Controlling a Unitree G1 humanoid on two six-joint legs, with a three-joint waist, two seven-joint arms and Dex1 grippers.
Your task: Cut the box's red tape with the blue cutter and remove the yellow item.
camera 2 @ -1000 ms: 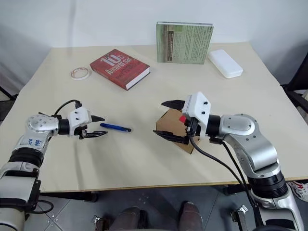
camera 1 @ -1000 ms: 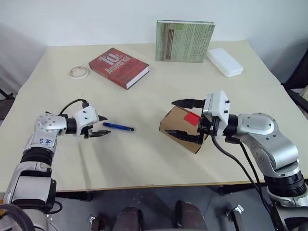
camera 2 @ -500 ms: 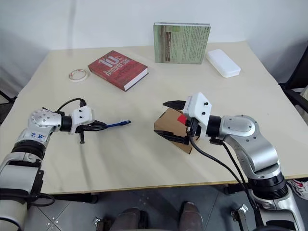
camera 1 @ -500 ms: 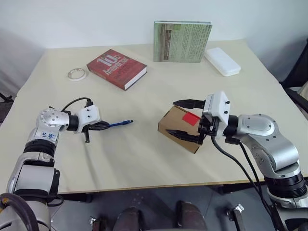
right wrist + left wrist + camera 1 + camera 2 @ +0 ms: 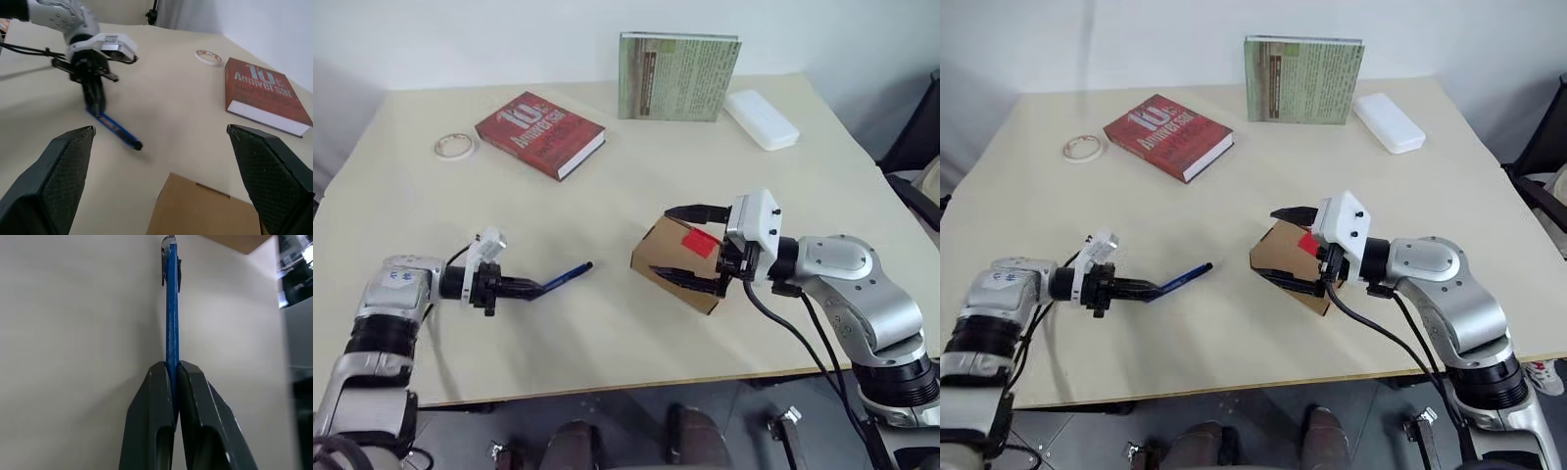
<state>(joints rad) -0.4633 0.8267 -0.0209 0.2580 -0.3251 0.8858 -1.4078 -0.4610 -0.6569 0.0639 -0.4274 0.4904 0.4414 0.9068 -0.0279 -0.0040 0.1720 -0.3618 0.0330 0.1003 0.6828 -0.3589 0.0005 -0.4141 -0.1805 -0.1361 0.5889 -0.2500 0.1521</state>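
The blue cutter (image 5: pixel 564 277) is clamped by its near end in my left gripper (image 5: pixel 524 287), which is shut on it; its tip points toward the box. In the left wrist view the fingers (image 5: pixel 151 401) pinch the cutter (image 5: pixel 171 308). The brown box (image 5: pixel 656 253) lies right of centre, with the red tape (image 5: pixel 702 241) on its top. My right gripper (image 5: pixel 683 242) is open, one finger over the box's far edge and one along its near side. The right wrist view shows the box (image 5: pixel 205 210) below its spread fingers. The yellow item is hidden.
A red book (image 5: pixel 538 134) and a white tape roll (image 5: pixel 453 147) lie at the back left. A green book (image 5: pixel 677 76) stands at the back edge beside a flat white case (image 5: pixel 761 118). Bare tabletop (image 5: pixel 607 333) separates the cutter and the box.
My left gripper shut on the blue cutter, rolled its wrist and drew back toward the table's near edge with the cutter. The right arm stayed still. The camera shifted slightly.
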